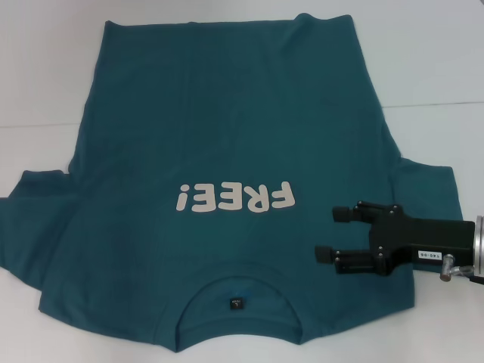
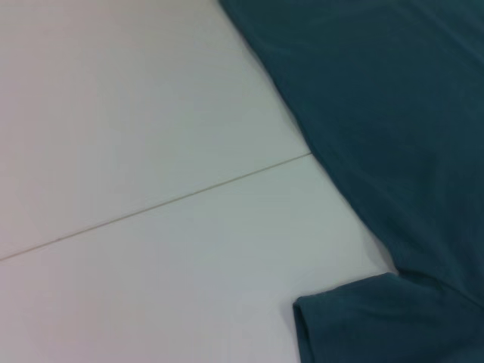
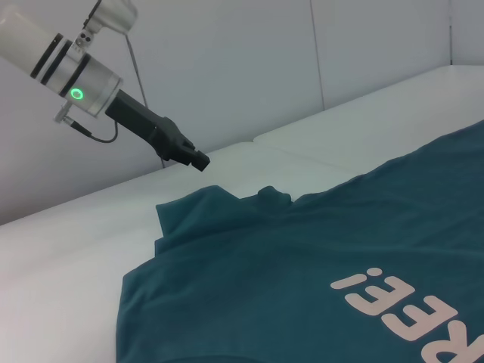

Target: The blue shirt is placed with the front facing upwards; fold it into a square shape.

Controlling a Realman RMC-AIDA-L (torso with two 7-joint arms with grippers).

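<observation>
Blue shirt (image 1: 227,128): lay flat on the white table (image 1: 45,76), lettering up.
Right gripper (image 1: 333,233): fingers spread, over the shirt's shoulder.
Left gripper (image 3: 198,160): above the far sleeve; finger state cannot be told.

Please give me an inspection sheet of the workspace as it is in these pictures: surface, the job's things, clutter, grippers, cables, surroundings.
Surface: white table, one thin seam line.
Job's things: blue shirt lies flat, unfolded, FREE! lettering up, collar toward the robot.
Clutter: nothing seen.
Grippers: right gripper open, over the shirt's right shoulder area; left gripper raised above the table beside the left sleeve.
Cables: thin cable at the left wrist.
Surroundings: white wall panels.
</observation>
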